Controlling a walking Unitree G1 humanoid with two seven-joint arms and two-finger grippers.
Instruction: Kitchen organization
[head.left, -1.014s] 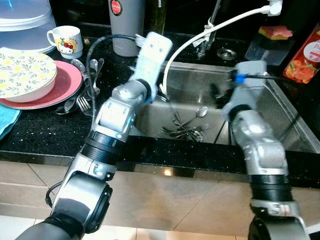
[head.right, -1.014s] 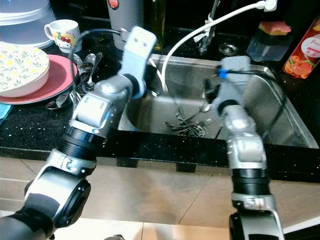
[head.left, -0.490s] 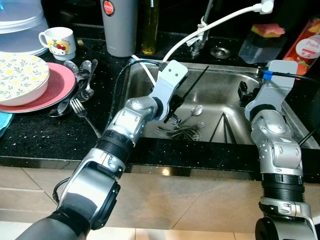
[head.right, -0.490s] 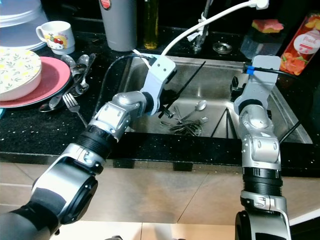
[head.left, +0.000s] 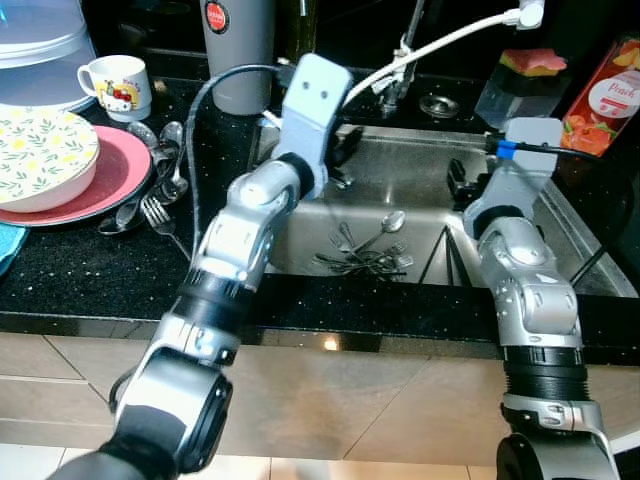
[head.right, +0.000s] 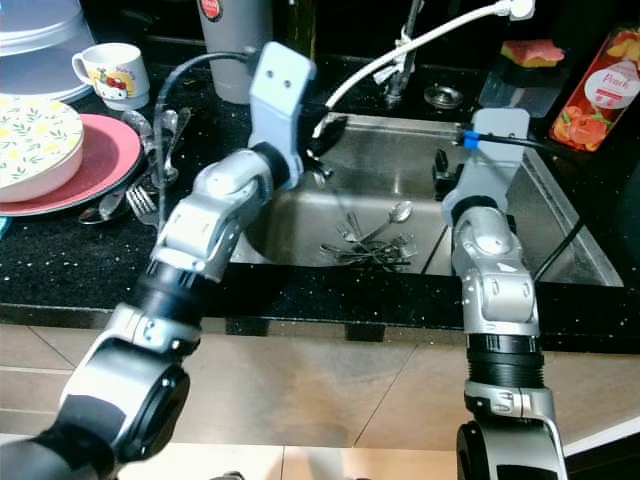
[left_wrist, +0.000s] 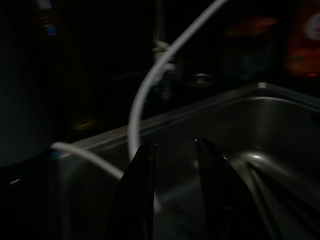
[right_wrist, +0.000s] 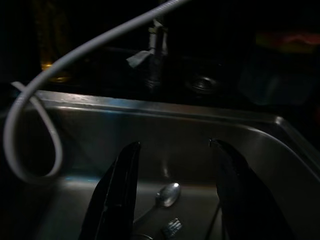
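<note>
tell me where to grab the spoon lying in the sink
Take the spoon by its thin handle, just below the bowl, coming straight down from above. It lies flat, bowl toward the faucet, with its lower handle end buried in the forks, so the upper stretch is freest.

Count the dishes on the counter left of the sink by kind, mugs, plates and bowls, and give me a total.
Mug: 1
Pink plate: 1
Patterned bowl: 1
Total: 3
</note>
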